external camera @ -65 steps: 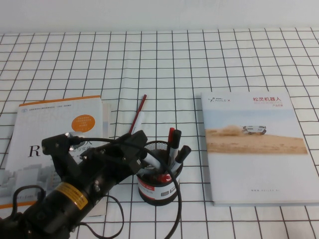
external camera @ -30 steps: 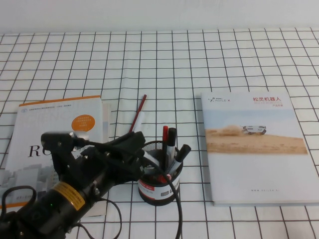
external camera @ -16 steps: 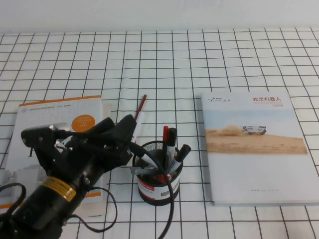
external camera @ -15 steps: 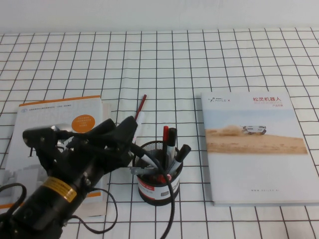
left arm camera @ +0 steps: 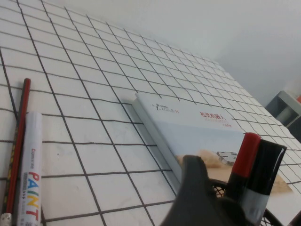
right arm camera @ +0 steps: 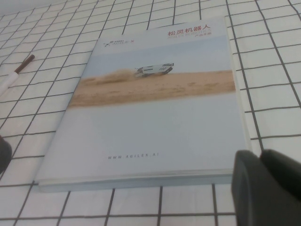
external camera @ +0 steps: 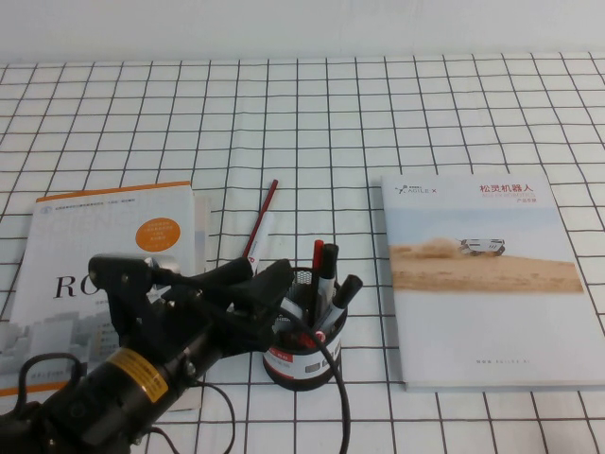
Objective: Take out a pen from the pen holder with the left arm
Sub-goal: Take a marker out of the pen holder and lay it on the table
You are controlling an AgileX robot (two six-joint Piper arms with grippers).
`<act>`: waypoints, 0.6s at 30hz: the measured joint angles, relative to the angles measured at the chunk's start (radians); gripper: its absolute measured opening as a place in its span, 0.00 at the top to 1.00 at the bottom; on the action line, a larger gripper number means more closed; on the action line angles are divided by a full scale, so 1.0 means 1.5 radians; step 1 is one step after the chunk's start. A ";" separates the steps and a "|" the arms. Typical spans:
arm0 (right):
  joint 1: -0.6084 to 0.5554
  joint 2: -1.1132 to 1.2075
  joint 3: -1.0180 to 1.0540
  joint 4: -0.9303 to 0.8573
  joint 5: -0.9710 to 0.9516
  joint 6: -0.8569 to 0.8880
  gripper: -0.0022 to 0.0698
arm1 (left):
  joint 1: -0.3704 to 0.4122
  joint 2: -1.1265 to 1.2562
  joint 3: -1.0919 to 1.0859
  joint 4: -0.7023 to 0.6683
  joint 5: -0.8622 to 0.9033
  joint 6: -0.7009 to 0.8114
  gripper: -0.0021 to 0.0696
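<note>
**At the pen holder's rim: left jaws nearly closed, no pen held**

Near the front of the gridded table [external camera: 378,113], the black mesh pen holder [external camera: 301,355] stands upright between a book [external camera: 95,236] with an orange band on the robot's left and a brochure [external camera: 482,312] showing a desert scene on its right. A red-capped pen [external camera: 317,257] and a black-capped pen [external camera: 329,263] stand side by side in the holder. A third black marker [external camera: 347,288] leans out toward the brochure.

The left gripper [external camera: 267,274] reaches in from the lower left and hangs at the holder's left rim, just beside the pens. Its jaws stand close together and hold nothing. From the left wrist camera, one dark finger [left arm camera: 197,188] shows low in front, with the two capped pens close to it.

Beyond the holder, a white paint marker [left arm camera: 30,165] and a red pencil [left arm camera: 16,146] lie flat on the table, touching along their length.

The right gripper [right arm camera: 263,186] sits low at the near edge of the brochure. Whether it is wide or narrow cannot be told.
</note>
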 joint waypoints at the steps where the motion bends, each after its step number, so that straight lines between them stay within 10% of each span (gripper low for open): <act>1: 0.000 0.000 0.000 0.000 0.000 0.000 0.99 | 0.000 0.001 0.000 0.000 0.000 -0.001 0.40; 18: 0.000 0.000 0.000 0.000 0.000 0.000 0.99 | 0.000 0.005 0.000 0.001 0.003 -0.001 0.56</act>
